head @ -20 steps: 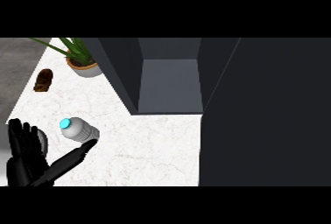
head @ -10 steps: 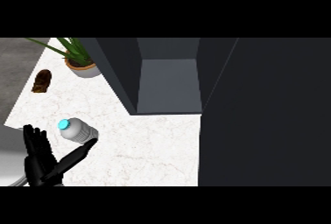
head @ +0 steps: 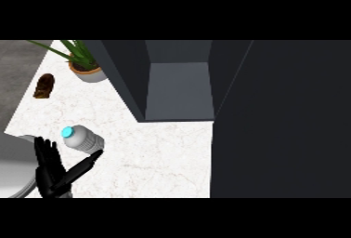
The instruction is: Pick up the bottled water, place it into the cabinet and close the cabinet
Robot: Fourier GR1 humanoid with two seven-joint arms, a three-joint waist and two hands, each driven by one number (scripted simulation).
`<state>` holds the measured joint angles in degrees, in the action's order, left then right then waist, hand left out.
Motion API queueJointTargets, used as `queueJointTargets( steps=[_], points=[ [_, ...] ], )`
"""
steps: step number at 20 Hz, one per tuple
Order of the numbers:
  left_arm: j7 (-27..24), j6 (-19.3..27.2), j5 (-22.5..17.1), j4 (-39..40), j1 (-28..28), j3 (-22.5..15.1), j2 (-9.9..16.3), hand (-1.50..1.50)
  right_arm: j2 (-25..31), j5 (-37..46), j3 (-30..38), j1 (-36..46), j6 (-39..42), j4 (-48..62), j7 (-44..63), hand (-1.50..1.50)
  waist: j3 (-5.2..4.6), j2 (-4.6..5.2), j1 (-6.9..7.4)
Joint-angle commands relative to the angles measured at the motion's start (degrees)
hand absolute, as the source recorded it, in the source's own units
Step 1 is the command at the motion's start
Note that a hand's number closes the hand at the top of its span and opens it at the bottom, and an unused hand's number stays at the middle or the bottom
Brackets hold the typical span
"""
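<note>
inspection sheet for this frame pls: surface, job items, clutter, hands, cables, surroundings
Surface: white marble-look counter top, pale veining.
Job's things: clear plastic water bottle with a turquoise cap, on the counter at left, not held; dark grey cabinet open, its inside shelf bare; its dark door fills the view's right.
Clutter: green plant in a grey pot at far left; brown oval object beside it, kind unclear.
Hands: left hand open, fingers straight, thumb reaching toward the bottle's base; right hand not in view.
Cables: nothing seen.
Surroundings: grey floor beyond the counter's left edge; pale curved shape at lower left, unclear.
</note>
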<state>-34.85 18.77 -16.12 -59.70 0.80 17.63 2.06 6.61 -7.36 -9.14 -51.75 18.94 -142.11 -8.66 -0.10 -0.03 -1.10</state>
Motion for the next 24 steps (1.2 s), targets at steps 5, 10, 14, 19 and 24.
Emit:
queueJointTargets(
  steps=[5,10,14,19,24],
  points=[
    [-9.91,-11.39,-3.52,18.58,8.07,2.81,0.74,-1.5,0.86,-4.12,0.54,-5.06,2.28,-5.91,-0.52,-1.5,-0.01,0.02,-0.46],
    [-16.97,-15.6,-5.57,28.02,11.7,6.23,1.95,-1.5,-0.58,-2.06,-1.55,-7.13,1.8,-5.26,-1.98,-1.5,-0.03,0.1,-0.4],
    [-20.82,-15.18,-7.31,31.4,14.03,8.13,-0.09,1.5,0.9,-4.84,1.44,-8.57,2.79,-6.86,-2.1,-1.5,-0.02,0.11,-0.44],
    [-23.15,-19.6,-8.4,35.54,16.3,8.99,0.62,1.5,0.08,-2.3,-0.67,-7.69,3.5,-4.38,-3.86,-1.5,-0.05,0.17,-0.59],
    [-23.24,-21.01,-8.76,37.12,18.84,9.35,2.22,1.5,0.06,-3.36,-0.93,-6.56,1.85,-8.33,0.04,-1.5,-0.12,0.41,-0.65]
  ],
)
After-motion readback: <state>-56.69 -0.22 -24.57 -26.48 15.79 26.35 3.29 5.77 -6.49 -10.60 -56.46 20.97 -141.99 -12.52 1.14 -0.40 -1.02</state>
